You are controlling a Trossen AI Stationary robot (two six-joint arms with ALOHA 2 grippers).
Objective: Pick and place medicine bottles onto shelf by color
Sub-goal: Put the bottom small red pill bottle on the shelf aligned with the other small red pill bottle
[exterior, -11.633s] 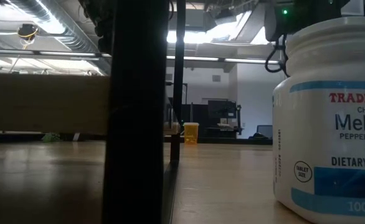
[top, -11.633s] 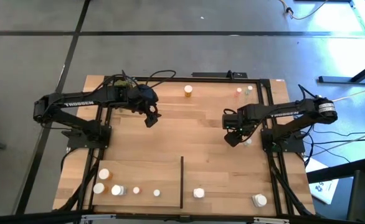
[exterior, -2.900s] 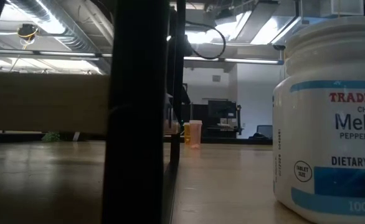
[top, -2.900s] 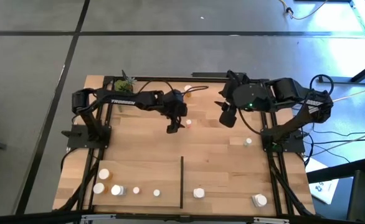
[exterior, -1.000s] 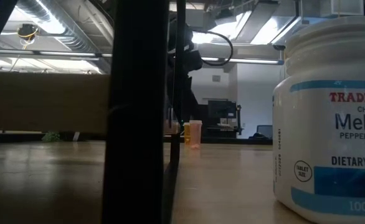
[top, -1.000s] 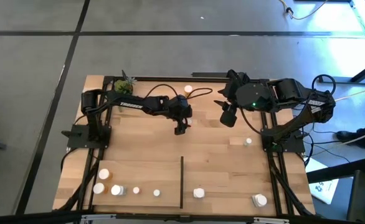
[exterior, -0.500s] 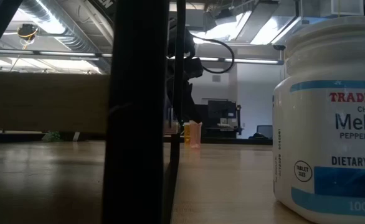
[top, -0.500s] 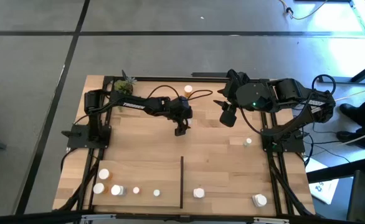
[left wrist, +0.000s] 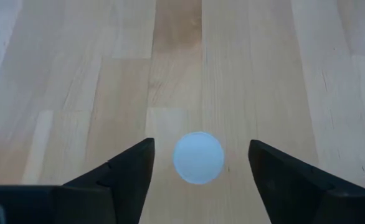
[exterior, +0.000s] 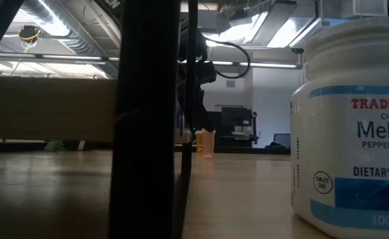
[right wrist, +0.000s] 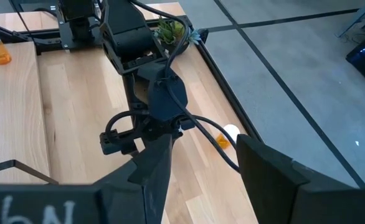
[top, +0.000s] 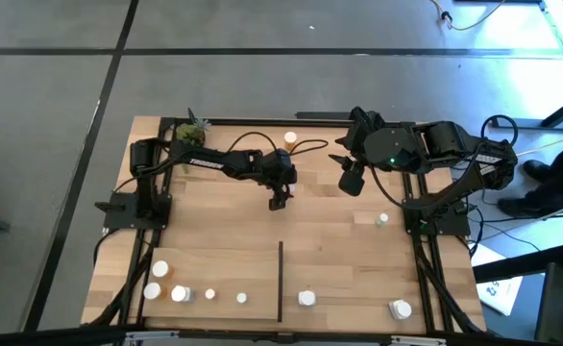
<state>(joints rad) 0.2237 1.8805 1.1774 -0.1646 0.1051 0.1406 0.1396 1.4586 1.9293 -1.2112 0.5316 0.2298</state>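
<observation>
Since a second ago nothing on the shelf (top: 205, 226) is shifting; the left gripper (top: 279, 200) is staying over the small bottle mid-shelf, and a person's dark legs (top: 549, 187) are edging in at the high view's right side.

From above, that bottle is partly hidden under the gripper. The left wrist view is showing its white cap (left wrist: 198, 157) between the spread fingers (left wrist: 123, 174), gaps either side, nothing pinched. Low view: a big white bottle (exterior: 354, 126) is cut off at the frame edge, a black post (exterior: 148, 119) is blocking much, and an orange bottle (exterior: 206, 143) is standing far back.

The right gripper (top: 350, 179) is hanging near the far rail, fingers apart, holding nothing. Bottles are lining the near edge: five left of the divider (top: 281, 279), two to its right.
</observation>
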